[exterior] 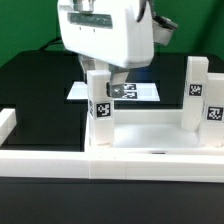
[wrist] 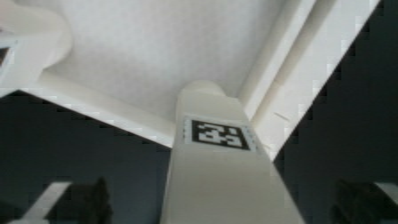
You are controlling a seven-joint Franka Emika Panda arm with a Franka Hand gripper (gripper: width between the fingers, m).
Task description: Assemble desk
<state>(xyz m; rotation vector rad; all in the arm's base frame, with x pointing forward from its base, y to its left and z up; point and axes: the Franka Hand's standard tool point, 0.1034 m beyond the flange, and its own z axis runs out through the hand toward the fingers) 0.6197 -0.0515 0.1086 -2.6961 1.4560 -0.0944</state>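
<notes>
Gripper hangs directly over a tagged white leg; it is not gripping it. Below it the tabletop rests on the black table, the marker board behind.

Gripper hangs vertically, fingers pointing straight down, directly above the nearer upright leg, which serves as the reference point. The bulky white gripper body sits just above that leg's top. The jaws are open, not closed on the leg.
</notes>
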